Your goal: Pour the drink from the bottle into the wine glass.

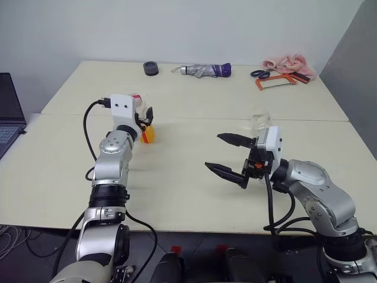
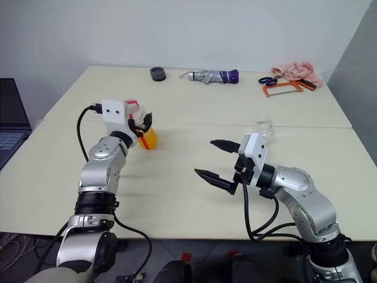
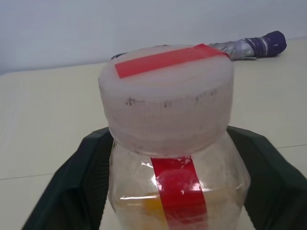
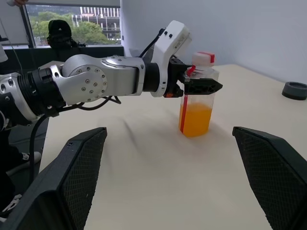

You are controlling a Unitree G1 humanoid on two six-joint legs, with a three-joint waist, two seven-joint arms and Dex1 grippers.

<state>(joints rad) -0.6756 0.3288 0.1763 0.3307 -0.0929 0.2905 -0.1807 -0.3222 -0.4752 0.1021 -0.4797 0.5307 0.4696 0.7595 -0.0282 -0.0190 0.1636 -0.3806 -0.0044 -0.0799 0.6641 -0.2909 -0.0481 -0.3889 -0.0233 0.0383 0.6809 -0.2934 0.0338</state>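
The left gripper [image 4: 204,86] is closing on the light, slippery bottle [image 4: 197,96] just below its cap [image 3: 165,93], right gripper [image 1: 231,154] gaping.

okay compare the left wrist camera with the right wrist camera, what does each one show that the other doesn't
Left wrist view only: a folded umbrella lying on the table beyond the bottle. Right wrist view only: the orange drink filling the bottle's lower half, the left arm seen from the side, the right gripper with its fingers wide apart, and a dark round object. Both: the bottle between the left gripper's fingers, cap on.
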